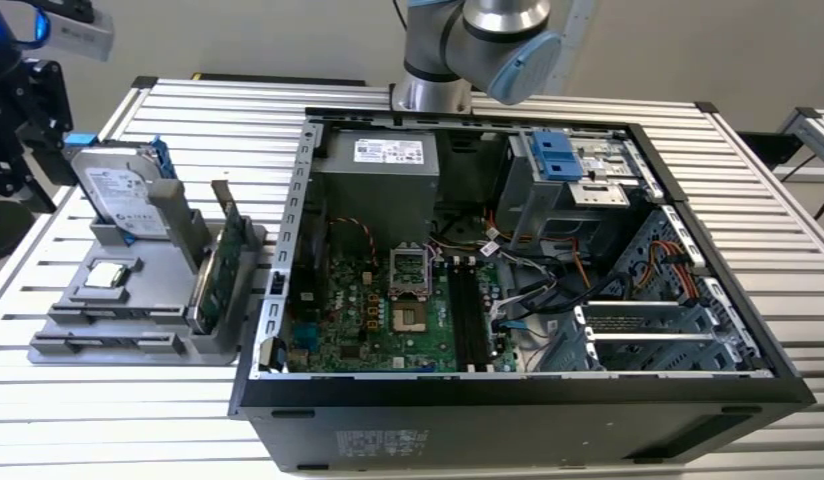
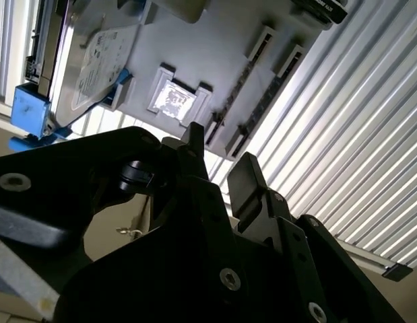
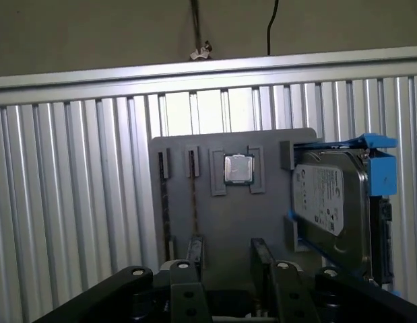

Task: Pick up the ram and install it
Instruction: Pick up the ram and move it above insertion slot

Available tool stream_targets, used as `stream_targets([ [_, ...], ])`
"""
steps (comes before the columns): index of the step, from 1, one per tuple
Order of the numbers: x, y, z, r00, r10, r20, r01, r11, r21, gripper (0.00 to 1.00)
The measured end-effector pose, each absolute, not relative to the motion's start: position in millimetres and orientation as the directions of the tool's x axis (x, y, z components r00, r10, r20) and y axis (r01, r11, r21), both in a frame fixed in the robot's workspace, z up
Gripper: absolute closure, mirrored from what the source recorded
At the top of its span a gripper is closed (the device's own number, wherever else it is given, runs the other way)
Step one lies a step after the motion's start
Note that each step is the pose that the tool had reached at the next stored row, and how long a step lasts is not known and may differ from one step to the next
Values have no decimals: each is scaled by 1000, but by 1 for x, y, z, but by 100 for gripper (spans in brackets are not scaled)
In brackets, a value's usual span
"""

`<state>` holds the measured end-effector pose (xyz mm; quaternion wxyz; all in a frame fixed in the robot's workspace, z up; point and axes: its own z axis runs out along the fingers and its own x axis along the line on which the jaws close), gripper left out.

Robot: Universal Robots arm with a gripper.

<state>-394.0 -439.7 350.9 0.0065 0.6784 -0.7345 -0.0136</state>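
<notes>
Your pincer (image 3: 228, 250) hangs released and empty over the grey tray (image 3: 262, 219); the hard drive stands slotted beside the green circuit card (image 3: 193, 202), so misalignment could grab the wrong board

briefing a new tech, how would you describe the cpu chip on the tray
On the slatted table, on the exterior view's left of the open computer case, sits a gray tray. The cpu chip lies flat in a pocket beside the hard drive. It is small, square and shiny; the drive and green card stand on edge.
</notes>
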Motion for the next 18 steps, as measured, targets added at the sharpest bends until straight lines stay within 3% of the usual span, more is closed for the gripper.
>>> stream_targets([
  [18,-394,-440,343,-76,-997,-9,-997,75,27,0],
])
